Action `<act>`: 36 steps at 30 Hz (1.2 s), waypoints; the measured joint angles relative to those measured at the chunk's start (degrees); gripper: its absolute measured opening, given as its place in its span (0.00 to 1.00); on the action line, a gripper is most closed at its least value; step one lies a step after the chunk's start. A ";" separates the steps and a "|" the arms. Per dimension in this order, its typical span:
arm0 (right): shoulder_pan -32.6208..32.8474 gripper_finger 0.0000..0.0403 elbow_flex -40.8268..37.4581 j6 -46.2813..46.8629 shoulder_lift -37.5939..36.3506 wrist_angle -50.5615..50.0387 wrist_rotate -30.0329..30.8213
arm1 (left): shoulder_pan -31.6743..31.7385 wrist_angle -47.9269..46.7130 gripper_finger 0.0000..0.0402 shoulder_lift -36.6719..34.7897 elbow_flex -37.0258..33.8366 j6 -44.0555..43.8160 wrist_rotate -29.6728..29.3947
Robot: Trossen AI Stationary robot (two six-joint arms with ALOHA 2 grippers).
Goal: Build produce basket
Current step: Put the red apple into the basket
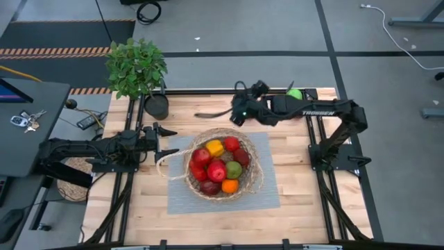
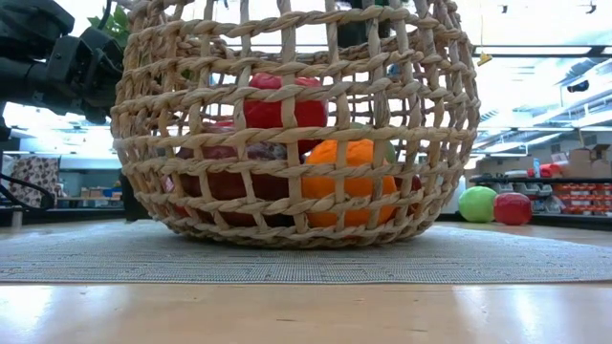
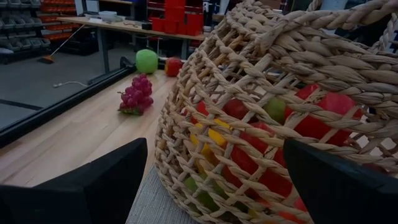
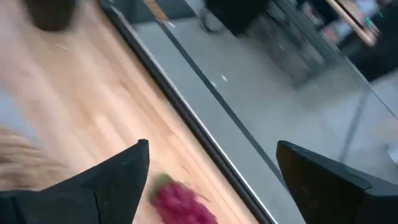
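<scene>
Right gripper (image 1: pixel 239 113) hangs over the table's far edge, jaws spread above the grape bunch (image 4: pixel 180 202). Left gripper (image 1: pixel 166 142), released, sits beside the centered wicker basket (image 1: pixel 255 182) full of produce (image 1: pixel 217 170).

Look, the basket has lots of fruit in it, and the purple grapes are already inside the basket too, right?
Not quite. The basket does hold lots of fruit, but the purple grapes are not inside it. The left wrist view shows them lying on the bare wooden table, apart from the basket, and the right wrist view shows the right gripper open above them.
</scene>
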 joint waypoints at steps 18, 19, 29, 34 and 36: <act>-23.69 0.87 -42.81 19.25 -22.66 12.26 -9.28 | 0.00 0.00 0.95 0.00 0.00 -0.01 0.01; -25.42 0.87 -43.49 19.31 -22.60 11.98 -10.56 | 0.00 0.00 0.95 0.00 0.00 0.01 0.01; -37.97 0.87 -43.09 20.32 -15.92 1.60 -16.75 | 0.00 0.00 0.95 0.00 0.00 0.03 -0.01; -42.50 0.87 -43.08 18.97 -12.72 -1.08 -17.93 | 0.00 0.00 0.95 0.00 0.00 0.01 0.01; -42.91 0.87 -42.64 18.79 -11.87 -1.26 -18.07 | 0.00 0.00 0.95 0.00 0.00 -0.01 0.00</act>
